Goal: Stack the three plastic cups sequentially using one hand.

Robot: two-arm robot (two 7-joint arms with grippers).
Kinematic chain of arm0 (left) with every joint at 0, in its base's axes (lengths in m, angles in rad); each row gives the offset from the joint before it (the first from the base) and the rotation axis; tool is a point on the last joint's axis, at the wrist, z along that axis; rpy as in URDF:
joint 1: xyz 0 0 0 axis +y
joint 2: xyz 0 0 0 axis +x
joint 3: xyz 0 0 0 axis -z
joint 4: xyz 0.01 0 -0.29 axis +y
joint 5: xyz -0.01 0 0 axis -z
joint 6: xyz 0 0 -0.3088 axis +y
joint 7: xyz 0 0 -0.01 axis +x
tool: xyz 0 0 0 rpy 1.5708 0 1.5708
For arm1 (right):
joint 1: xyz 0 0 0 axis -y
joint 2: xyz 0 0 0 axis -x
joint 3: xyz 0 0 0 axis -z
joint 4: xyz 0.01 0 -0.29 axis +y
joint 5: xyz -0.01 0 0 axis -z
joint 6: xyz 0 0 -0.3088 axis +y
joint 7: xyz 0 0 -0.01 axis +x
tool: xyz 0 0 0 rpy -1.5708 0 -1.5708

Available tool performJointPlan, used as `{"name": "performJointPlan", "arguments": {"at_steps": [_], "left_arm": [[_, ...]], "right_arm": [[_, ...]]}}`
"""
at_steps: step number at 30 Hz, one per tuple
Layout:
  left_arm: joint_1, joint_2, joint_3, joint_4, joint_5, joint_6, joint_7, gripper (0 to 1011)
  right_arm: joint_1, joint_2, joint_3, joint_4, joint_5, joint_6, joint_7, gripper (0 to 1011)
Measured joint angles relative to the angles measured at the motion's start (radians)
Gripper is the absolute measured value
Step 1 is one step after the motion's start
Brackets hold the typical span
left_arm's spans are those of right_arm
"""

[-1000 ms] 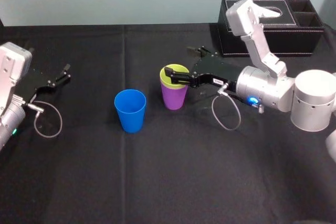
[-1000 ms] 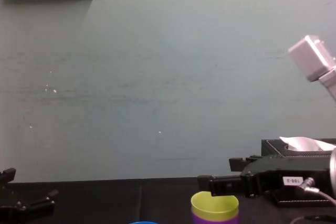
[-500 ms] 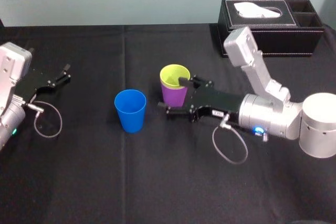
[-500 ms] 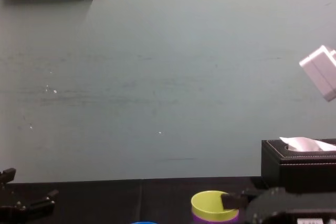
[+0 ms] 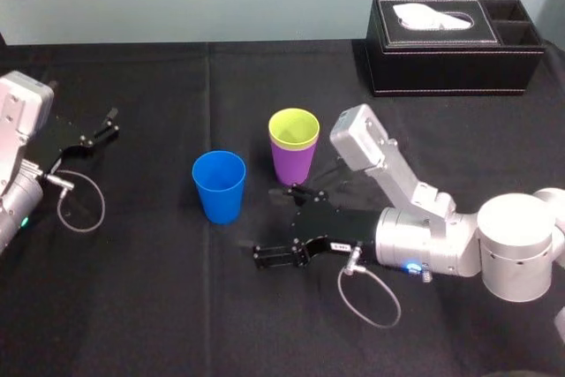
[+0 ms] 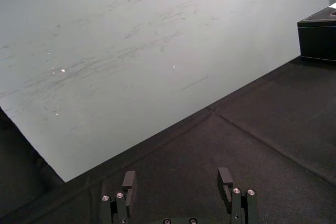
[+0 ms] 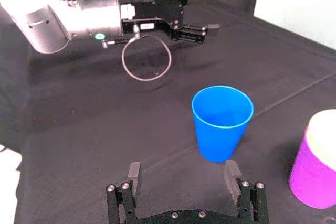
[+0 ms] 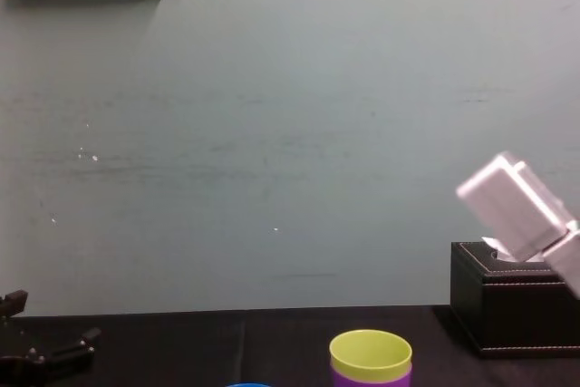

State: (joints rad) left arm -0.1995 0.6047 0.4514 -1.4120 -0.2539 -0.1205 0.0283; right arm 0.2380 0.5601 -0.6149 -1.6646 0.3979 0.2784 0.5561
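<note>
the yellow-green cup (image 5: 294, 127) is sitting nested inside the purple cup (image 5: 292, 164), its rim showing above the purple rim. the pair is standing upright near the middle of the black-covered bench (image 5: 132, 306). in the chest view the yellow-green cup (image 8: 370, 355) is rising out of the purple cup (image 8: 372, 377) at the bottom edge. the blue cup (image 5: 219, 184) is standing upright on its own to the robot's left of the pair. it is near them but not touching, mouth up and empty.

the right claw (image 5: 275, 224) is reaching low across the bench on the robot's side of the cups and pointing toward the robot's left. its two fingers are spread wide apart and gripping nothing. one finger is lying just in front of the purple cup's base, and the other is sitting nearer the robot, off the blue cup's right side. whether the fingers are touching the cloth cannot be told. in the right wrist view, the right claw (image 7: 182, 174) is facing the blue cup (image 7: 222, 121), which is standing apart ahead of the fingertips. the purple cup (image 7: 315, 177) is showing at the edge.

the left claw (image 5: 110, 123) is resting at the far left of the bench, well apart from the cups. in the left wrist view, the left claw (image 6: 177, 182) is showing its fingers apart and empty. a black tissue box (image 5: 455, 46) is sitting at the back right.
</note>
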Motion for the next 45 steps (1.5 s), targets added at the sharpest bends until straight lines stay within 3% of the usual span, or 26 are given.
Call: {"name": "performJointPlan", "arguments": {"at_steps": [12,28,45], "left_arm": [[0.000,0.000,0.000,0.000,0.000,0.000,0.000,1010],[0.000,0.000,0.000,0.000,0.000,0.000,0.000,1010],[0.000,0.000,0.000,0.000,0.000,0.000,0.000,1010]], "right_arm": [[0.076,-0.068,-0.043,0.081,-0.014,0.021,0.018,1003],[0.129,-0.135,-0.072,0.177,-0.025,0.032,0.003,1003],[0.139,-0.158,-0.067,0.224,-0.049,-0.006,-0.004,1003]]}}
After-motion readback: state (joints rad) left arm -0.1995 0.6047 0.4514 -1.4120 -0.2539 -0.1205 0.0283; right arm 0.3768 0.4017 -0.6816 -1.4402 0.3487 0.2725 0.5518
